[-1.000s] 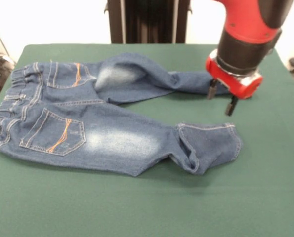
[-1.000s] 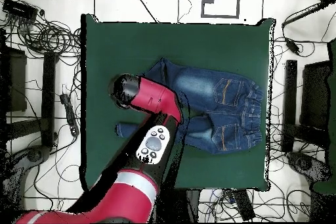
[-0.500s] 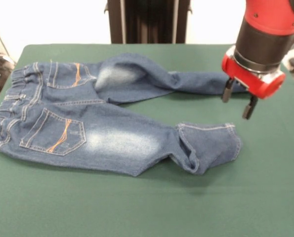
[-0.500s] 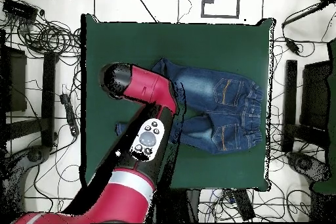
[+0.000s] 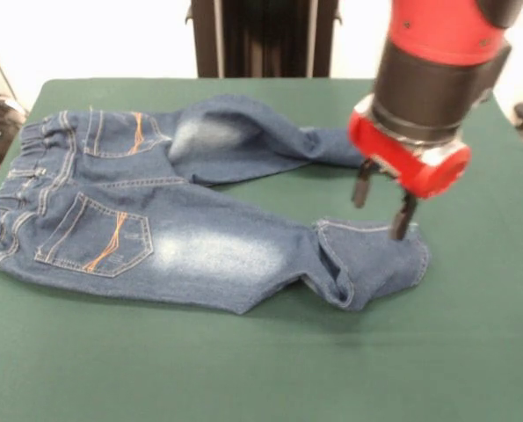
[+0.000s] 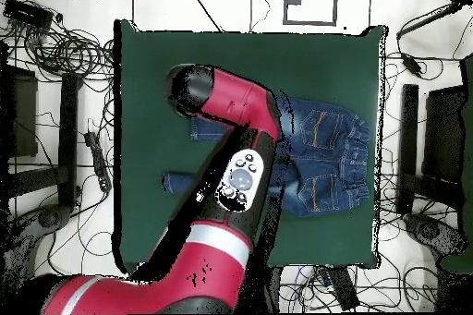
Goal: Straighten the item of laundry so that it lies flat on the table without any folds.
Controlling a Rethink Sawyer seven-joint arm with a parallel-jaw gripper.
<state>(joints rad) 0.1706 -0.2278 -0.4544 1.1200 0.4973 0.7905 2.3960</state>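
Observation:
The item of laundry, a small pair of blue jeans with orange stitching, lies back-pockets-up on the green table, waistband at the left. The far leg runs right behind the arm. The near leg ends in a cuff folded back on itself. My gripper hangs open just above that folded cuff, near its far edge, with nothing between its fingers. In the overhead view the red arm covers the middle of the legs, so only the jeans' seat, waistband and leg ends show on the table.
Bare green cloth lies in front of the jeans and to their right. The table's right edge is close to the gripper. Cables and dark frames surround the table on the floor.
The gripper has swung from beside the far leg's end toward the near leg and now hangs higher, over the folded cuff. It stays open. The jeans have not moved.

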